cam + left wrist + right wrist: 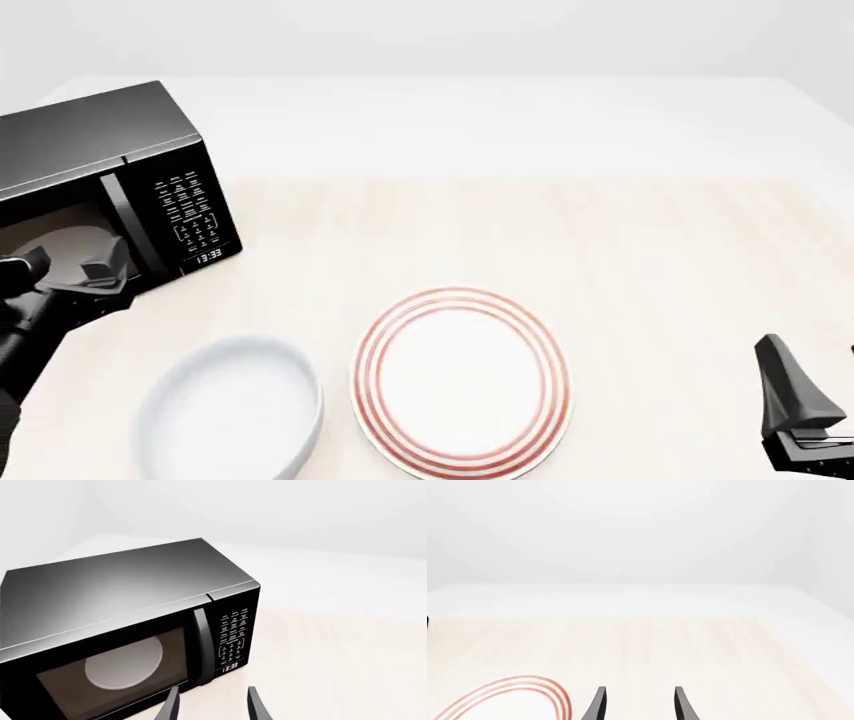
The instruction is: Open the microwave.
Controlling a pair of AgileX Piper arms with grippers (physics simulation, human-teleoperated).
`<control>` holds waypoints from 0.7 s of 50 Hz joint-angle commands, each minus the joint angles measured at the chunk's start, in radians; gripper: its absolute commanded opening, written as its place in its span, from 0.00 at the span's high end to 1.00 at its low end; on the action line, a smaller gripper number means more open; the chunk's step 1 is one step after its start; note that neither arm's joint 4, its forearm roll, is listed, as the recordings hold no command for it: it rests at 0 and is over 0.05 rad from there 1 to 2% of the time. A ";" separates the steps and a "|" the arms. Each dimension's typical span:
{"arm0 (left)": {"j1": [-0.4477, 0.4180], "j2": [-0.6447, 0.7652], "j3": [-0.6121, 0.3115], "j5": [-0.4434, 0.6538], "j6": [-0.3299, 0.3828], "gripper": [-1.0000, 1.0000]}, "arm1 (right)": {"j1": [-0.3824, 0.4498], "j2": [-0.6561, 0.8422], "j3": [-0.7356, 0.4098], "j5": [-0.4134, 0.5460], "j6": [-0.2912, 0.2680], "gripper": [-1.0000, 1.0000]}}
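Note:
The microwave (120, 580) is a glossy black box standing at the table's far left (94, 140). Its windowed door sits flush with the body, and a white turntable (123, 662) shows through the glass. A vertical door handle (200, 645) runs beside the keypad panel (233, 635), whose clock reads 13:33. My left gripper (212, 704) is open just in front of the door's handle side, touching nothing; in the front view it (91, 265) overlaps the door window. My right gripper (817, 388) is open and holds nothing at the near right edge of the table (639, 704).
A white plate with red rings (461, 380) lies at the near centre, and its rim also shows in the right wrist view (514, 692). Left of it sits a white bowl (227, 415), close under my left arm. The light wooden tabletop (561, 230) stretches behind them.

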 commanded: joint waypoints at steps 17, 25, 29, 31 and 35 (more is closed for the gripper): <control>0.038 0.178 -0.078 -0.067 -0.013 0.00 | 0.000 0.000 0.000 0.000 0.000 0.00; 0.036 0.207 -0.113 -0.059 -0.011 0.00 | 0.000 0.000 0.000 0.000 0.000 0.00; 0.035 0.220 -0.121 -0.059 -0.012 0.00 | 0.000 0.000 0.000 0.000 0.000 0.00; 0.035 0.245 -0.128 -0.068 -0.014 0.00 | 0.000 0.000 0.000 0.000 0.000 0.00; 0.030 0.272 -0.136 -0.088 -0.019 0.00 | 0.000 0.000 0.000 0.000 0.000 0.00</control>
